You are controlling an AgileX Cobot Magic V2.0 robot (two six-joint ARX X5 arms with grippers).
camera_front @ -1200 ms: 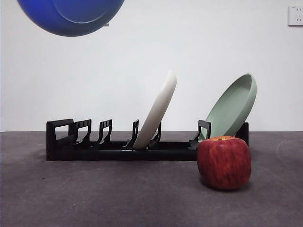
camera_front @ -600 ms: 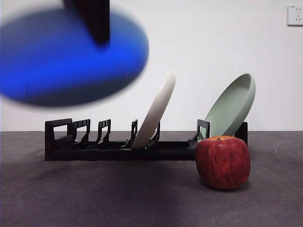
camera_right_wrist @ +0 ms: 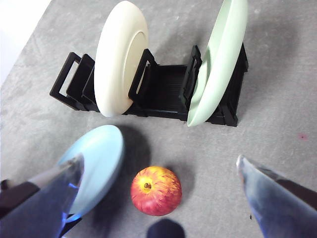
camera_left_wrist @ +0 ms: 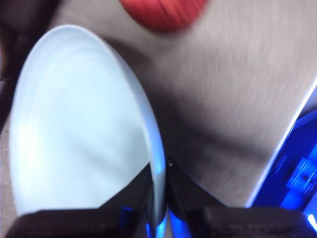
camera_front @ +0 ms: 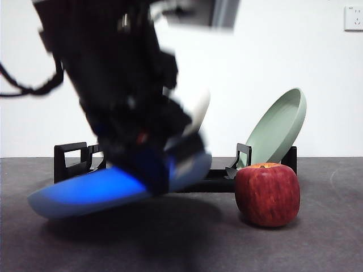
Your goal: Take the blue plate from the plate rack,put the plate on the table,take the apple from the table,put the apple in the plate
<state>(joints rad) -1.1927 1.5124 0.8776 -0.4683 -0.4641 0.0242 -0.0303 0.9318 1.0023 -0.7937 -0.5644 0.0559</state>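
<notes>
Left gripper (camera_left_wrist: 159, 191) clamped on the blue plate (camera_front: 85, 192) rim, plate tilted low over the bench (camera_front: 317, 243), in front of the plate rack (camera_front: 71, 161) and beside the apple (camera_front: 267, 194), not touching it. Right gripper (camera_right_wrist: 158, 193) spread wide above the apple. Cream plate (camera_right_wrist: 121, 57) and green plate (camera_right_wrist: 220, 59) in the rack.

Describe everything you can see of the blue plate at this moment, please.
The blue plate is round, shallow and matte light blue, with a raised rim. It is out of the rack, low over the table and tilted, beside the apple without touching it. The left gripper is shut on its rim, one jaw on each face. Whether its low edge touches the table cannot be told; motion blur softens it in the front view.
</notes>
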